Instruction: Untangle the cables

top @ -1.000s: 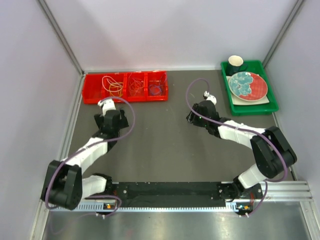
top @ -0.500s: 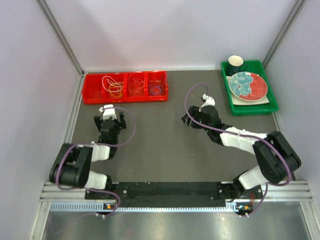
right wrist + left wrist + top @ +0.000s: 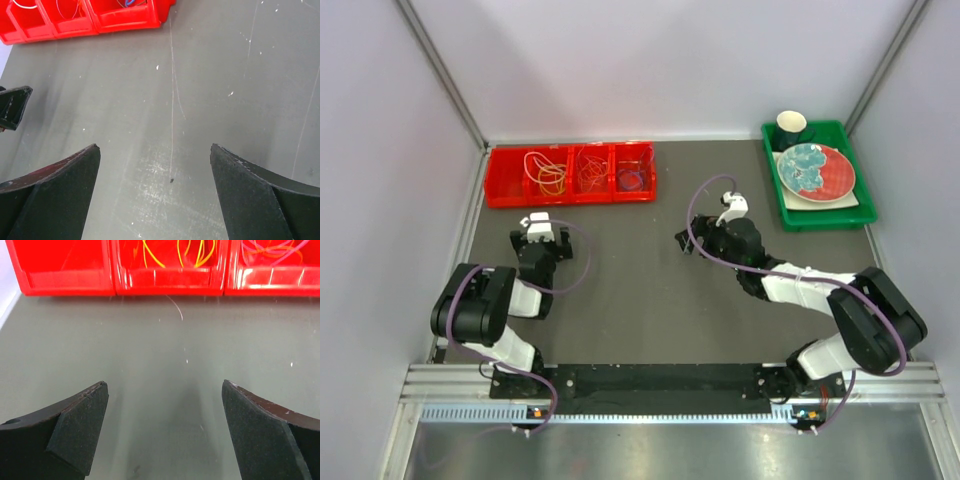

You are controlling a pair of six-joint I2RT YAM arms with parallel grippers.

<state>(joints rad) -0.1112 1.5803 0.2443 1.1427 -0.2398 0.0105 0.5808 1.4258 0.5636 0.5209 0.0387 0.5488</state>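
At 11 o'clock of grey desk (image 3: 640, 300): thin coloured wire loops (image 3: 548, 170) inside red plastic compartment bin (image 3: 570, 198), spread over separate compartments, likely so none re-tangle. Jaws wide apart, empty, on left tool (image 3: 164, 390) and right tool (image 3: 154, 150), low over desk facing bin; task looks finished.

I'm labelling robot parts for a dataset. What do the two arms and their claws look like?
The left arm and right arm both have bulky black joints and white links, with a thin lilac cable looping alongside each. The left claw and right claw have black wedge-shaped fingers with a matte, grainy surface.
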